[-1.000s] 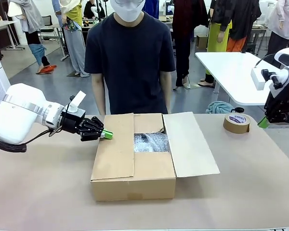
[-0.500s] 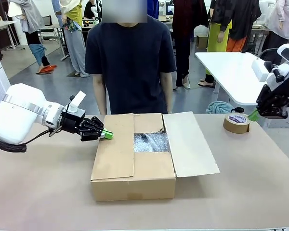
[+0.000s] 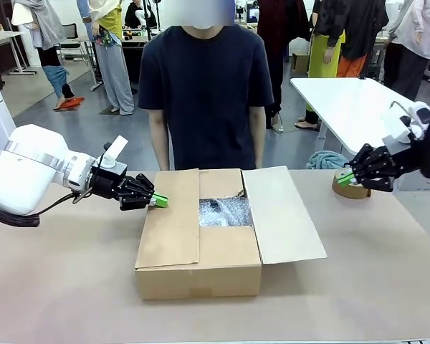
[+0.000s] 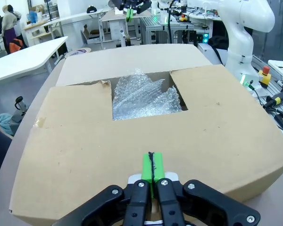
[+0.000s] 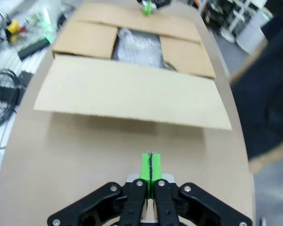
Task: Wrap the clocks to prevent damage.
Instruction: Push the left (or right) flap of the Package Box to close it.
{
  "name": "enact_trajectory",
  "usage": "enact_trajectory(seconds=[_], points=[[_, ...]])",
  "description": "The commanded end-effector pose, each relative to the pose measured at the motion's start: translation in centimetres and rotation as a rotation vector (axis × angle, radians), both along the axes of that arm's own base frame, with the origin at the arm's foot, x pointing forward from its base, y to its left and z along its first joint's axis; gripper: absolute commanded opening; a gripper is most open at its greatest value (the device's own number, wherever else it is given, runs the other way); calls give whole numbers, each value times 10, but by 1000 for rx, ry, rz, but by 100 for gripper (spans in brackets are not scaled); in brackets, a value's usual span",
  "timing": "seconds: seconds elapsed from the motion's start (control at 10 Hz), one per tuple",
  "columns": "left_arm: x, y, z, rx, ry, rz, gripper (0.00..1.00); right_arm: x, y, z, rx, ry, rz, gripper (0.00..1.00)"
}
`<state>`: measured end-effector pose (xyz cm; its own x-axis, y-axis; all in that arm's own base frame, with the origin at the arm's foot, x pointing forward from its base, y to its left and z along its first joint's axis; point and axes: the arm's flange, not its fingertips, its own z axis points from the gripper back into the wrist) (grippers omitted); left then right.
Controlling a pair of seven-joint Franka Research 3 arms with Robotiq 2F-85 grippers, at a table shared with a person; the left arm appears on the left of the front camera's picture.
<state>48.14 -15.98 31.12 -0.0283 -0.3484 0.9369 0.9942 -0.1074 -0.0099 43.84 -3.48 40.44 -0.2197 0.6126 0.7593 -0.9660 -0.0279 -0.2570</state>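
A cardboard box (image 3: 201, 247) stands mid-table with its left flap folded over the top and its right flap (image 3: 281, 213) lying outward. Crumpled bubble wrap (image 3: 226, 212) fills the opening (image 4: 144, 96); whatever it covers is hidden, so no clock shows. My left gripper (image 3: 160, 201) is shut with nothing between its green pads, its tip against the left flap's outer edge (image 4: 152, 165). My right gripper (image 3: 345, 178) is shut and empty, hovering at the right, pointing toward the box (image 5: 132, 89) from beyond the right flap (image 5: 150, 165).
A roll of brown tape (image 3: 351, 188) lies on the table just behind my right gripper. A person in a dark T-shirt (image 3: 204, 93) stands at the far edge behind the box. A white table (image 3: 344, 107) stands at the back right.
My right gripper has swung from pointing down at the far right to pointing left, moving in over the tape roll. The person shifted slightly right. My left gripper has not moved.
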Motion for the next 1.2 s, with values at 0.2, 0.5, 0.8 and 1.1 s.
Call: enact_trajectory(seconds=[0.2,0.5,0.8,1.1], points=[[-1,0,-2,2,4,3,0,20,1,-7,-95,202,-112,1],[-1,0,-2,2,4,3,0,18,7,-34,43,123,30,1],[-1,0,-2,2,4,3,0,31,9,-52,22,217,0,1],[-1,0,-2,2,4,3,0,52,24,-90,89,301,-37,1]])
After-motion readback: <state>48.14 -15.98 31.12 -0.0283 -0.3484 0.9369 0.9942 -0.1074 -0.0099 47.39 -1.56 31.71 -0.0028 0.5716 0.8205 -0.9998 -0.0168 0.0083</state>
